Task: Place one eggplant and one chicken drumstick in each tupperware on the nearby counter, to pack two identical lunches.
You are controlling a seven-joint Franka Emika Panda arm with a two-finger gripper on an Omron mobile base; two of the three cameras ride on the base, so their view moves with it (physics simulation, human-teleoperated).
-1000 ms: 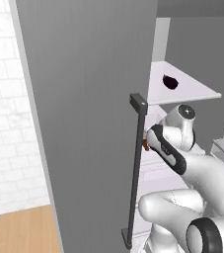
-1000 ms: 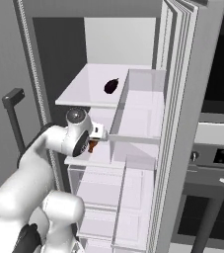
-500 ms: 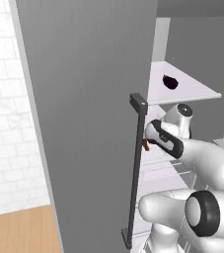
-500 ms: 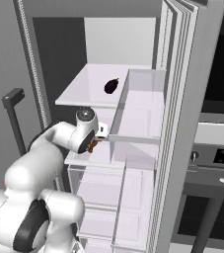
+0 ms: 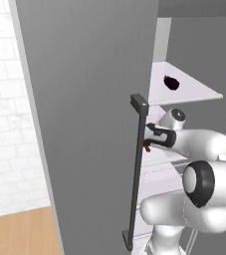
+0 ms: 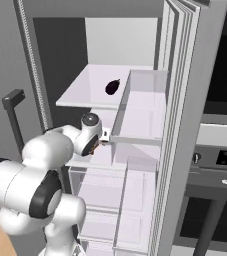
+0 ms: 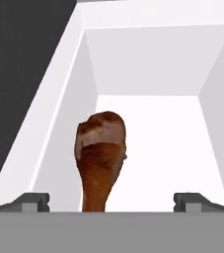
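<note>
A dark purple eggplant (image 5: 171, 82) (image 6: 112, 87) lies on the upper white shelf (image 6: 85, 92) of the open fridge. One shelf lower, my gripper (image 5: 148, 141) (image 6: 104, 138) reaches into the fridge. Its jaws stand open around a reddish-brown chicken drumstick (image 7: 101, 155). The drumstick lies on the white shelf floor with its bone end toward the hand, left of the middle of my gripper (image 7: 114, 200). A bit of the drumstick (image 5: 147, 148) peeks out below the hand. The tupperwares and the counter are out of view.
The grey fridge door (image 5: 84, 114) with its dark bar handle (image 5: 137, 174) stands open close on the arm's left. Clear drawers (image 6: 105, 197) sit below the shelf, a door bin (image 6: 142, 110) to the right, and a black oven (image 6: 220, 170) beyond.
The arm has stretched further into the fridge on the middle shelf, bringing the hand up to the drumstick. The jaws stayed open and the eggplant has not moved.
</note>
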